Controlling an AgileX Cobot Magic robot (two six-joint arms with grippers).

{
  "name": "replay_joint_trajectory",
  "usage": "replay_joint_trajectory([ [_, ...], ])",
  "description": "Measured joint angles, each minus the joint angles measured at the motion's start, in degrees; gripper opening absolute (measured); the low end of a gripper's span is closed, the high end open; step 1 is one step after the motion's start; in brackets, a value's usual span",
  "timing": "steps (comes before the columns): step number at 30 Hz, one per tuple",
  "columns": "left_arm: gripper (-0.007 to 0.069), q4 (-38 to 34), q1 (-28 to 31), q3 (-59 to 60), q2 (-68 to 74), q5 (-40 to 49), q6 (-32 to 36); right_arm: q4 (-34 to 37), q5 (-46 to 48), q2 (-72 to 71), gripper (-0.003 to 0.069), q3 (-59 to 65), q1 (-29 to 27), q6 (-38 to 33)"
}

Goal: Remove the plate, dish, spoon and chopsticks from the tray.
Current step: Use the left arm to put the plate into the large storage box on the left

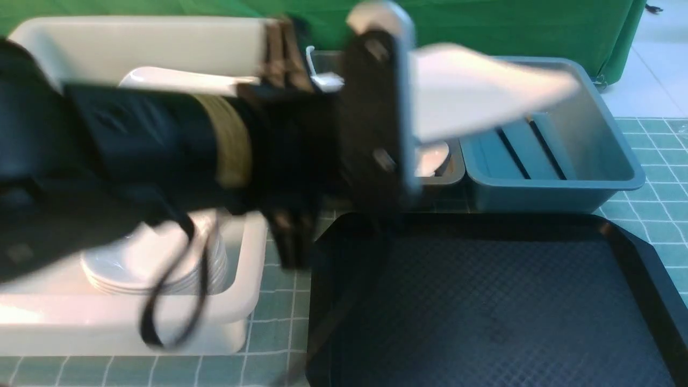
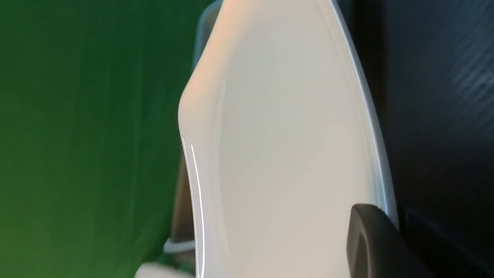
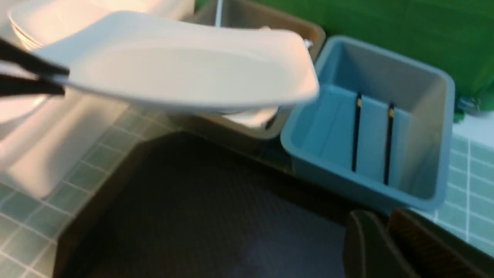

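Since the left fingers (image 3: 31,85) are clamped on one rim edge, the plate (image 3: 185,73) hangs aloft near the far edge of the tray (image 3: 216,216). Judged stiff, glossy, slippery, breakable: rim pinch needs firmness. Opening of right fingers (image 3: 362,247) slight.

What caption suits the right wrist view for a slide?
Left gripper holds the plate in the air; chopsticks lie in the blue bin beside the tray.
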Motion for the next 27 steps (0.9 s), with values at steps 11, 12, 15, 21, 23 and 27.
replay_joint_trajectory([
  [11, 0.0034, -1.68, 24.67, -0.05, 1.17, 4.63, -3.34, 0.23, -3.55, 4.77, 0.0123, 0.0, 0.0, -0.61],
  [12, 0.0034, -1.68, 25.07, -0.05, 1.32, 4.63, -3.34, 0.23, -3.67, 4.84, 0.0123, 0.0, 0.0, -0.61],
  [15, 0.0034, -2.68, 30.95, -0.05, 5.4, 4.22, -3.6, 0.3, -4.2, 5.64, 0.0123, 0.0, 0.0, -0.61],
  [21, 0.0034, -1.0, 32.95, -0.05, 13.39, 2.11, -3.74, 0.71, -4.27, 5.76, 0.0123, 0.0, 0.0, -0.79],
  [23, 0.0034, 0.24, 32.95, -0.05, 15.71, 1.45, -4.13, 1.68, -4.22, 5.76, 0.0123, 0.0, 0.0, -1.69],
  [27, 0.003, 1.96, 32.95, -0.05, 18.2, -0.11, -5.31, 3.78, -4.09, 5.76, 0.0123, 0.0, 0.0, -3.13],
])
